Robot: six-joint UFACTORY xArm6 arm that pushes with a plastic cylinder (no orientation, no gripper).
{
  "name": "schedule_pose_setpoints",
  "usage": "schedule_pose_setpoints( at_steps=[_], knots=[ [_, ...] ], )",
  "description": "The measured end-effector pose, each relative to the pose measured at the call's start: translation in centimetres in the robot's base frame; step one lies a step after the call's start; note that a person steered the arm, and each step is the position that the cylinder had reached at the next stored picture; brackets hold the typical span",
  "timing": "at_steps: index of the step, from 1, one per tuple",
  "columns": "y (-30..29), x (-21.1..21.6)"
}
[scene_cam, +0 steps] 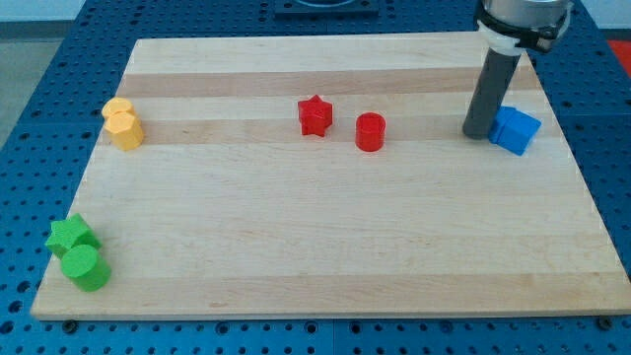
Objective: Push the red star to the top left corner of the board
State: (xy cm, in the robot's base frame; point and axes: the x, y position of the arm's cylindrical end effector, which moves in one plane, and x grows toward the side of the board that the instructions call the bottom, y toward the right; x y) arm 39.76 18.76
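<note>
The red star (315,114) sits on the wooden board (325,227) near the upper middle. A red cylinder (370,131) stands just to its right. My tip (477,134) rests on the board at the view's upper right, touching or nearly touching the left side of a blue cube (516,129). The tip is far to the right of the red star, with the red cylinder between them.
A yellow block (123,124) sits near the board's left edge, upper part. A green star (69,236) and a green cylinder (86,266) sit together at the bottom left corner. A blue perforated table surrounds the board.
</note>
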Motion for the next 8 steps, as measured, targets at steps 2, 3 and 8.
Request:
schedule_pose_setpoints(
  at_steps=[2,3,8],
  knots=[
    [-4.1,3.1],
    [-5.3,3.4],
    [-10.9,3.3]
  ],
)
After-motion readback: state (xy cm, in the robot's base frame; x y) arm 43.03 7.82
